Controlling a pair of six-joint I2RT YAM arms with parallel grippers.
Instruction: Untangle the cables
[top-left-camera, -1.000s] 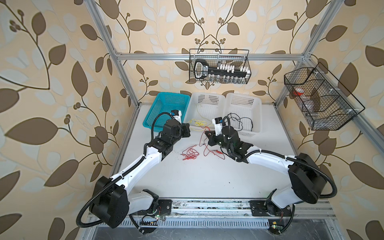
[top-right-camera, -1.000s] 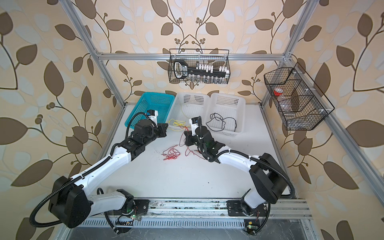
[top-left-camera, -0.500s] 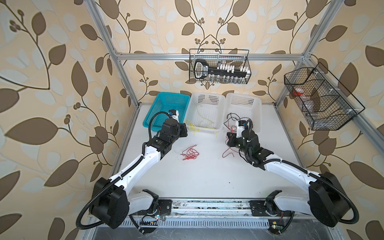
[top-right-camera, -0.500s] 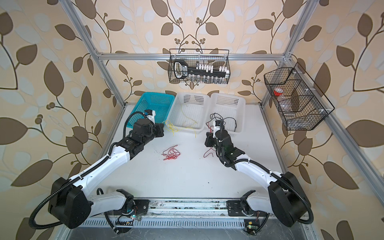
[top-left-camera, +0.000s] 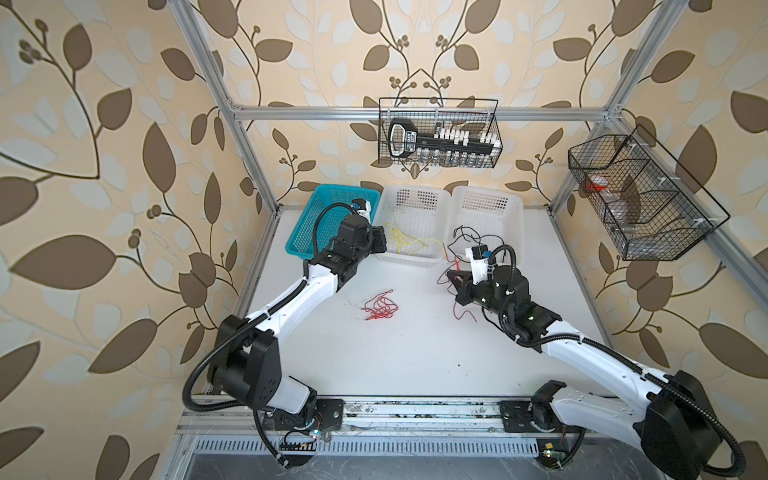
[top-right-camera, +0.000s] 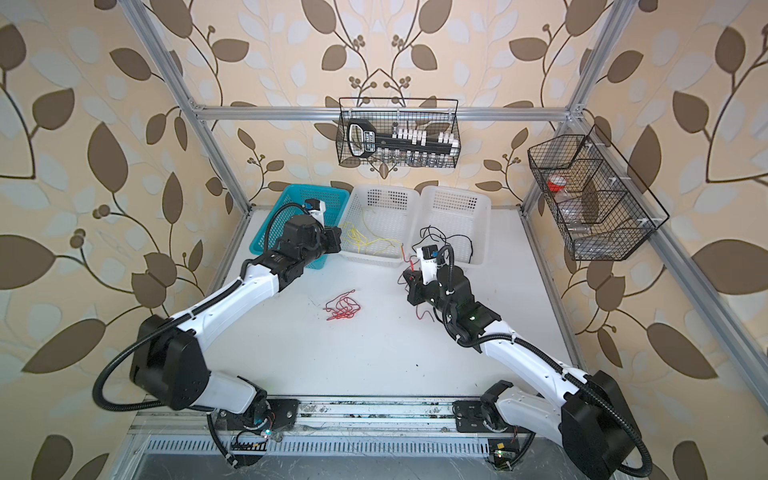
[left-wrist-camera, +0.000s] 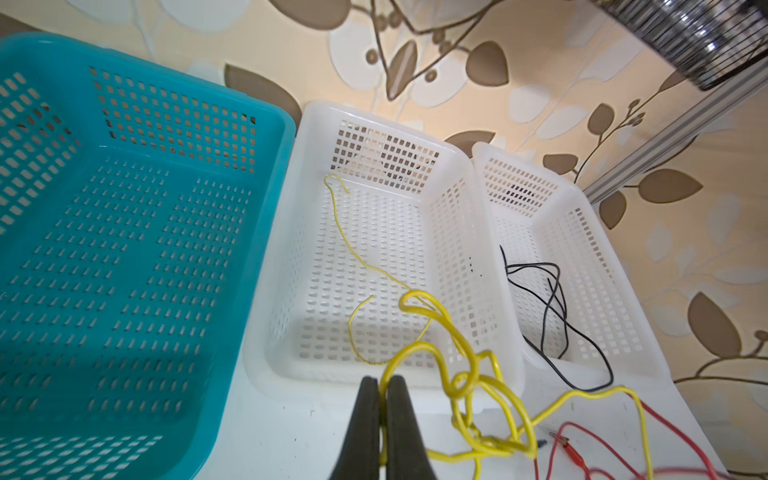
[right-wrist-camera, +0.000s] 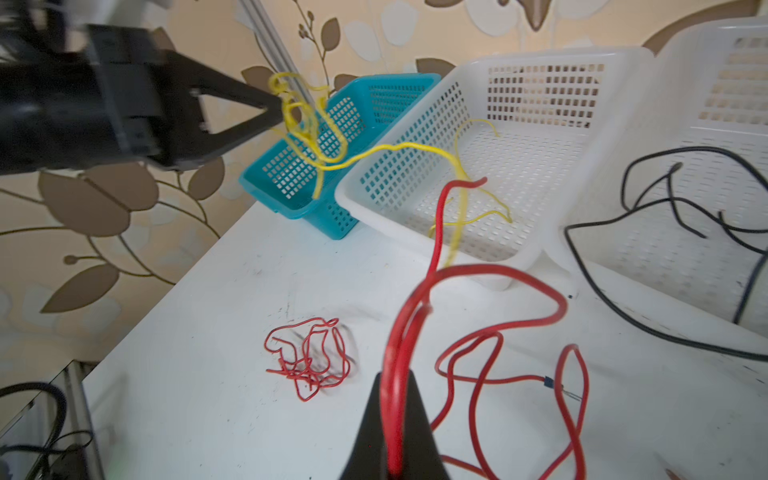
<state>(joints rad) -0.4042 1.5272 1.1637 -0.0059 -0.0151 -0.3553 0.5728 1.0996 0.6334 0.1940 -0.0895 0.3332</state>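
Left gripper (left-wrist-camera: 384, 380), low centre of the left wrist view: jaws pressed together with a strand of the yellow cable (left-wrist-camera: 415, 294) pinched between the tips. In both top views this gripper (top-left-camera: 380, 245) sits at the upper centre-left of the frame, over the gap between the teal basket (top-left-camera: 332, 193) and the middle white basket (top-left-camera: 415, 189). From the pinch the yellow cable hangs in a knotted clump. Thin lengths trail into the middle white basket; another runs over its near rim toward the right. Right gripper (right-wrist-camera: 392, 376), bottom centre of the right wrist view: jaws closed on the red cable (right-wrist-camera: 494, 269), which arches up out of the tips and loops back onto the table (top-left-camera: 395, 357). In a top view this gripper (top-left-camera: 451, 276) is right of centre, just in front of the right white basket (top-left-camera: 486, 191). One yellow strand reaches the raised end of the red cable; I cannot tell whether the two are hooked together there. A separate red bundle (top-left-camera: 380, 309) lies loose on the table at frame centre, apart from both grippers. The black cable (left-wrist-camera: 534, 264) lies partly in the right white basket and spills over its near rim onto the table.
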